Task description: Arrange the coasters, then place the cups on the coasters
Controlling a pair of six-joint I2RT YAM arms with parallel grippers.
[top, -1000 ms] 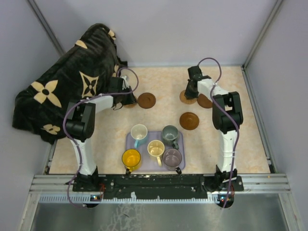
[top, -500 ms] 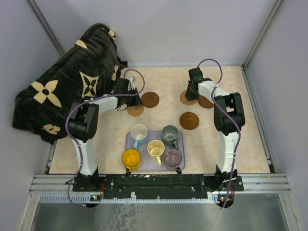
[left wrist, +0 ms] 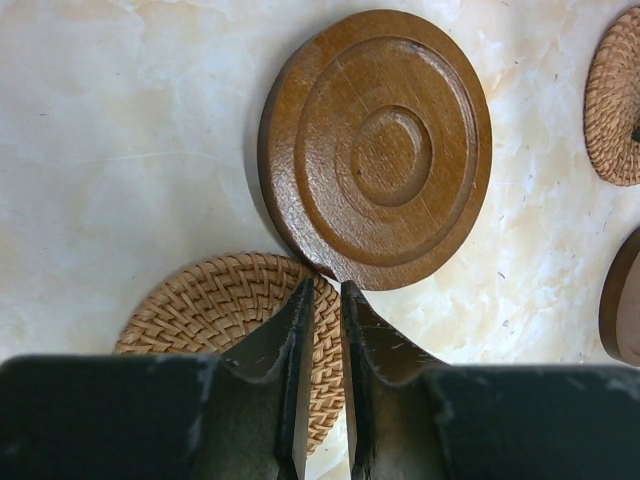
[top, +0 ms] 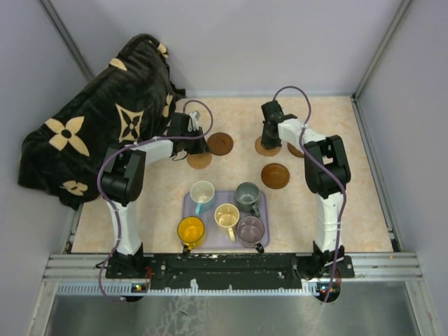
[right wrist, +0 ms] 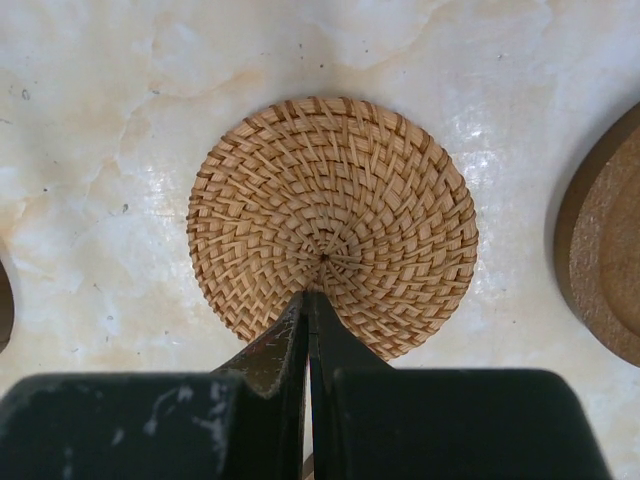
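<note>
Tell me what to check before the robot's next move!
1. Left end effector shut, tips on left woven coaster: ok.
2. Right end effector shut, tips on right woven coaster: ok.
3. Dark ringed coaster apart from left woven coaster: not ok, they seem to touch.
4. Near dark coaster lying free: ok.
5. Cups on coasters: not ok, all five stand on the lavender tray.

Left gripper (left wrist: 325, 290) hides part of woven coaster (left wrist: 205, 300).
</note>
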